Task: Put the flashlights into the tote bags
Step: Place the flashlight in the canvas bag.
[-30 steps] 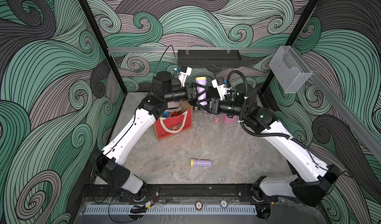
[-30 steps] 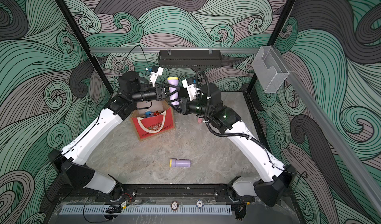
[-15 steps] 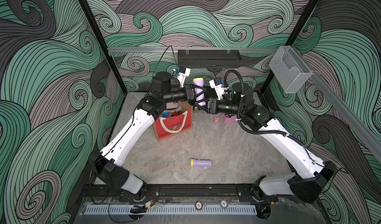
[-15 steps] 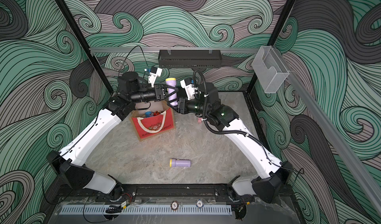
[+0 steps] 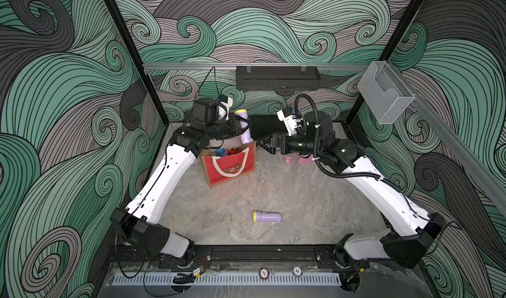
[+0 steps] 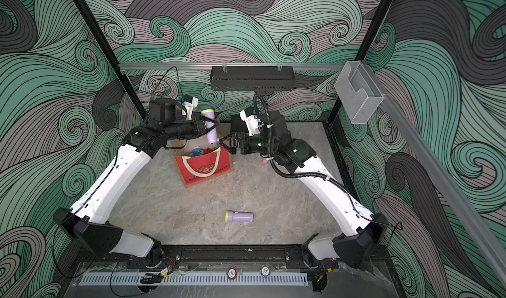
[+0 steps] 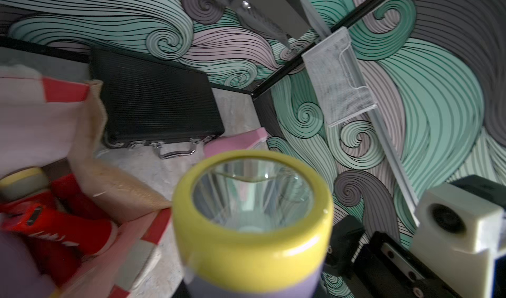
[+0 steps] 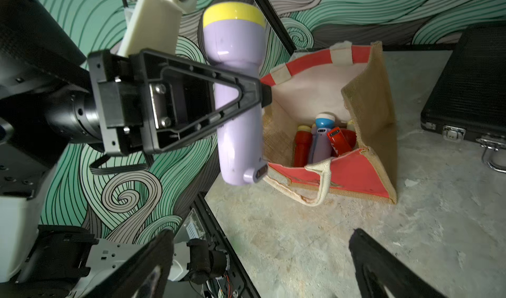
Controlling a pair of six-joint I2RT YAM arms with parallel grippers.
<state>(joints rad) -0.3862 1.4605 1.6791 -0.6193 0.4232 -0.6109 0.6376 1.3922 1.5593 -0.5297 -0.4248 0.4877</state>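
In both top views the left arm rises from the lower left of the frame toward the centre. There the left gripper (image 5: 244,126) (image 6: 211,124) is clamped round the body of a lilac flashlight (image 5: 247,137) (image 6: 211,135). This flashlight hangs nearly upright in the air, yellow head up, with its butt end at the far right corner of the tote bag (image 5: 228,169) (image 6: 204,170). Whether it touches the rim cannot be told.

The bag stands open on the table (image 5: 273,189), just left of centre, its red front facing the camera. Several flashlights (image 5: 226,152) (image 8: 320,140) lie inside it: red, lilac and one blue.

Just right of the bag, the right gripper (image 5: 262,143) (image 6: 226,143) points at the bag's side, its jaws spread wide with nothing between them. Behind it a black case (image 5: 264,124) (image 7: 158,102) lies along the back wall.

In the lower centre a second lilac flashlight (image 5: 267,216) (image 6: 239,216) lies on its side, yellow head to the left, well apart from the bag.

Further right, a small pink lump (image 5: 287,159) and a pink metronome (image 5: 304,160) sit on the table, partly hidden under the right arm.
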